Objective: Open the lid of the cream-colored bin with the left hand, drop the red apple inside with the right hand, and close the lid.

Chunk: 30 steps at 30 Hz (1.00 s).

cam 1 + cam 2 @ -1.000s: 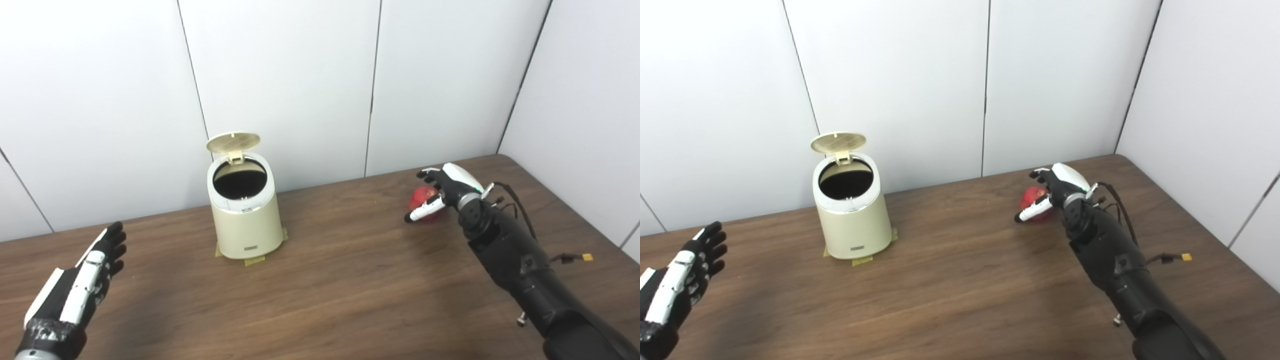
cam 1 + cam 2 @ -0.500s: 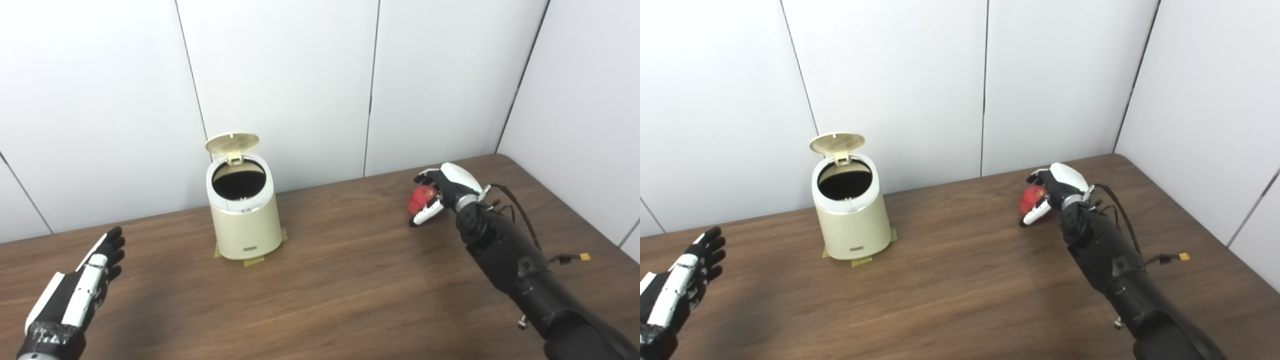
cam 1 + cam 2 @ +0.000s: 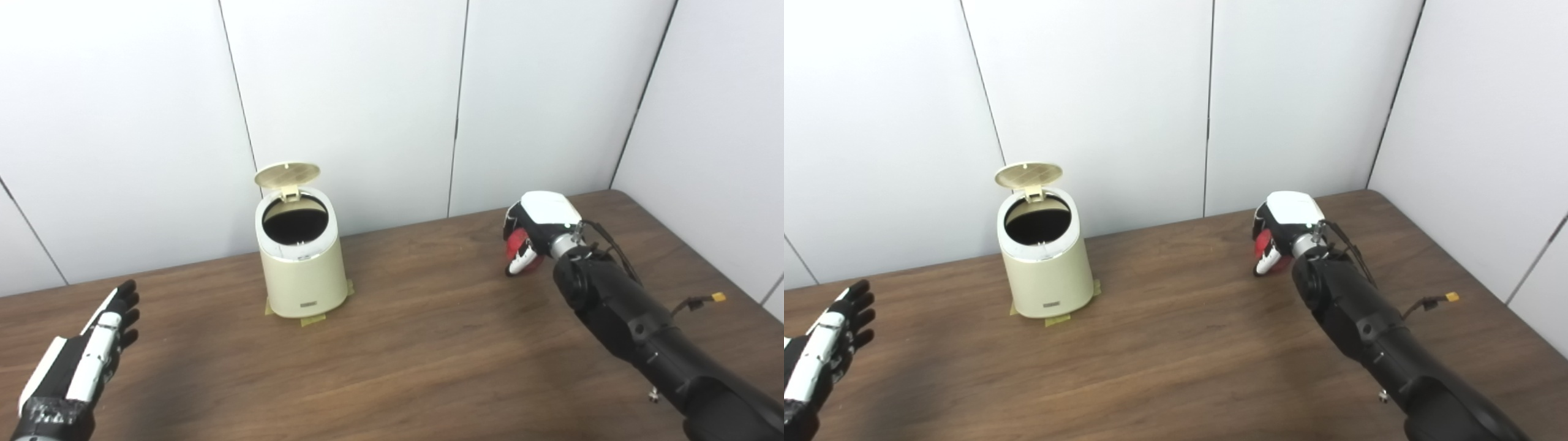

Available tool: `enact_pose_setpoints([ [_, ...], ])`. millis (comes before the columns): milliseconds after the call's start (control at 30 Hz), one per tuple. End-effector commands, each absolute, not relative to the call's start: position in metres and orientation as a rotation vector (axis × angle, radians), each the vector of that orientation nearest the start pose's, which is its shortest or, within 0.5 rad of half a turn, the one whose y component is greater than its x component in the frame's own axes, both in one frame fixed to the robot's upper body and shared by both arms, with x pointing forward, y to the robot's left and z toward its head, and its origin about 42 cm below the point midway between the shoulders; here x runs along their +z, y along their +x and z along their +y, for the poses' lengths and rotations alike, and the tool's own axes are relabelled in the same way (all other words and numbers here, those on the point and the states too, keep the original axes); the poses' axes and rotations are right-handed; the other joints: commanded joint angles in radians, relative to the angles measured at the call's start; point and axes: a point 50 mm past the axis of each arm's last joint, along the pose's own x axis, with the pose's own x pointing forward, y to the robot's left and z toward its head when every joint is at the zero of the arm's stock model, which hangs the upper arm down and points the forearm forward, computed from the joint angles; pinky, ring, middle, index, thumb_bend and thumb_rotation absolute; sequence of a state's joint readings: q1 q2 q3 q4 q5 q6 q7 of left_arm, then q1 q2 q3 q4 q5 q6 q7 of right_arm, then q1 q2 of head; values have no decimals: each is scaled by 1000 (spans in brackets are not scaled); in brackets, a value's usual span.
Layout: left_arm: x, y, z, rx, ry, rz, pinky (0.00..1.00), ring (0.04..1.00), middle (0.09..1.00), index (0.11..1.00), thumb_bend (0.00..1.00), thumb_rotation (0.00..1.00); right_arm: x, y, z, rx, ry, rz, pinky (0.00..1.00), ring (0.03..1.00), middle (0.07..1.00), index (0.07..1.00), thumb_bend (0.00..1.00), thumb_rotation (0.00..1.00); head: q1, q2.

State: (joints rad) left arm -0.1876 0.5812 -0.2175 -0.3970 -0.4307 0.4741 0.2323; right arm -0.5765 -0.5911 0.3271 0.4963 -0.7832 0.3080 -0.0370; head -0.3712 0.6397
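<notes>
Nothing much is found btwn the right hand (image 3: 534,228) and the bin (image 3: 300,260), just bare table (image 3: 429,343). Bin is well off to that hand's left, taped down w/ yellowish tape (image 3: 312,319) at the base. White wall panels (image 3: 349,92) are seen right behind it. A loose wire w/ a yellow plug (image 3: 718,297) is dangling off the right forearm, on the side away from the bin.

Bin: cream, round, slightly tapered, w/ a small label low on the front. Lid (image 3: 287,174) is flipped up at the back hinge, and the dark inside is left exposed.

Apple (image 3: 516,244): red, tucked under the right hand, w/ fingers curled down over it and the thumb on its near side, so it's clamped. Whether it's off the table or touching can't be told.

Left hand (image 3: 92,352) is held flat, fingers apart, nothing in it, well to the bin's left and nearer the camera.

Part of the apple is covered by the hand's fingers and thumb. Left wrist is cut off at the bottom edge, and in the right eye view that hand is partly off frame.
</notes>
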Motion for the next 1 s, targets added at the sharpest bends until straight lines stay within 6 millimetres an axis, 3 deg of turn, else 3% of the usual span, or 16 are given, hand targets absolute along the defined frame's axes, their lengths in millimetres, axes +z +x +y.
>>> enact_pose_setpoints([
  [0,257,316,291,-136,250,-69,972,984,997,1000,311,1000,230,459,-379,-243,-1505,57,410,437,502,498,523,0,6,1],
  [200,257,315,284,-144,223,-77,962,973,987,998,248,1000,256,453,-357,-248,-1402,-152,434,392,516,495,517,0,42,1],
  [433,254,316,279,-161,240,-77,1000,997,993,1000,212,1000,292,442,-310,-217,-1322,-389,402,373,499,521,514,0,100,-3],
  [733,244,315,276,-150,248,-59,969,951,948,969,304,978,336,416,-237,-138,-1270,-708,291,344,467,547,509,0,188,-14],
  [833,241,316,274,-152,265,-60,945,939,939,965,313,986,344,408,-216,-112,-1235,-754,334,353,478,543,510,0,215,-18],
  [967,238,317,269,-141,252,-59,925,934,934,957,378,924,348,405,-193,-75,-1197,-792,337,355,480,545,510,0,258,-27],
])
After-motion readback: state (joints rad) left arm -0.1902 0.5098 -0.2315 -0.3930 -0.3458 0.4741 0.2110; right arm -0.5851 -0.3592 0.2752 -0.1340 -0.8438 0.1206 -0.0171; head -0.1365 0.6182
